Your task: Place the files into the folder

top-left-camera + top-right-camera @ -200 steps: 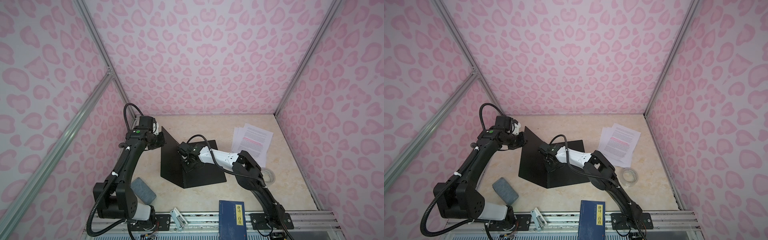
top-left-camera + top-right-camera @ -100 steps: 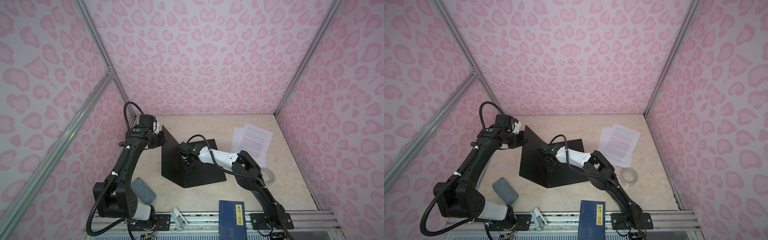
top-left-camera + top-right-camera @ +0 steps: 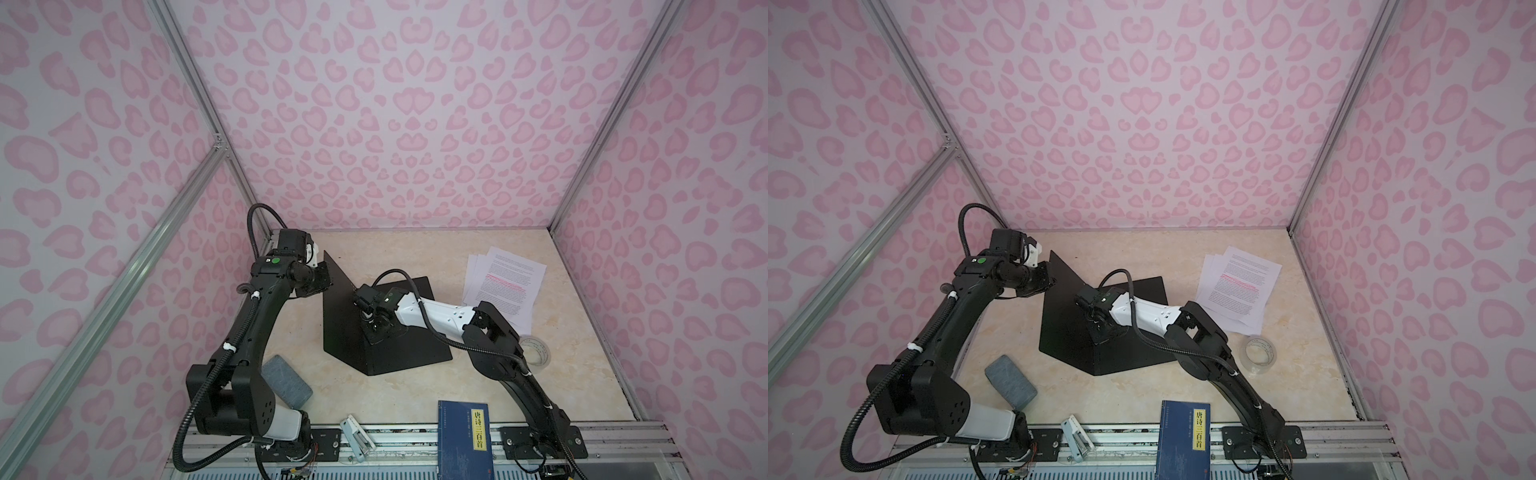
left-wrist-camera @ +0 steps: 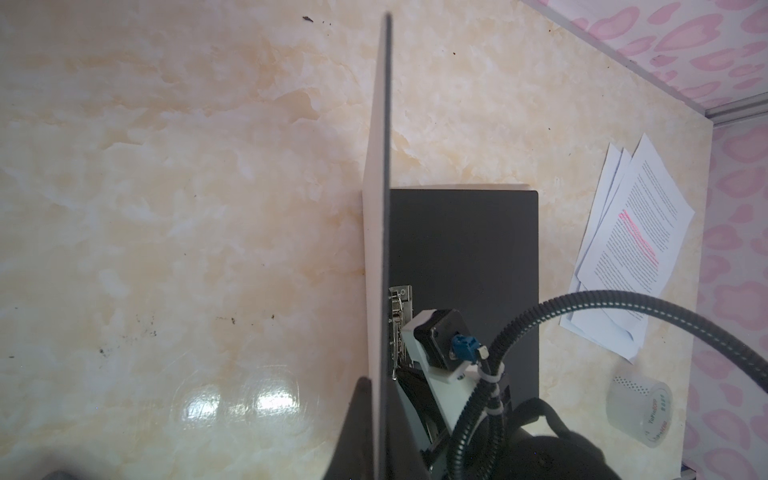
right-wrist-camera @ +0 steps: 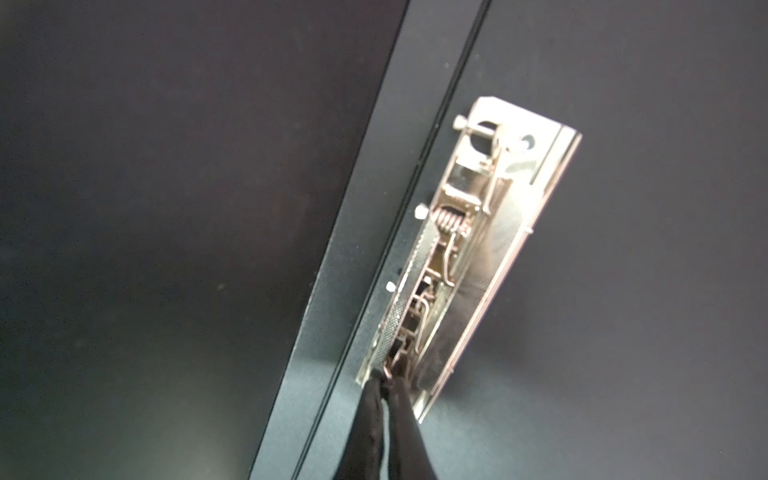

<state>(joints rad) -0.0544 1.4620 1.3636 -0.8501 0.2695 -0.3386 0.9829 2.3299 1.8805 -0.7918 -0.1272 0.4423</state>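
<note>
The folder (image 3: 399, 353) lies open in the middle of the counter (image 3: 415, 249), black inside showing, with one cover flat and the other standing upright. The left claw (image 4: 376, 432) is closed on the upright cover's edge, gripping it. The right claw (image 5: 388, 386) is pinched tight on one end of the metal clip (image 5: 465, 249) at the spine. The files (image 3: 505, 282) — white sheets with pink-marked lines — lie fanned on the counter to the folder's right, apart from it.
</note>
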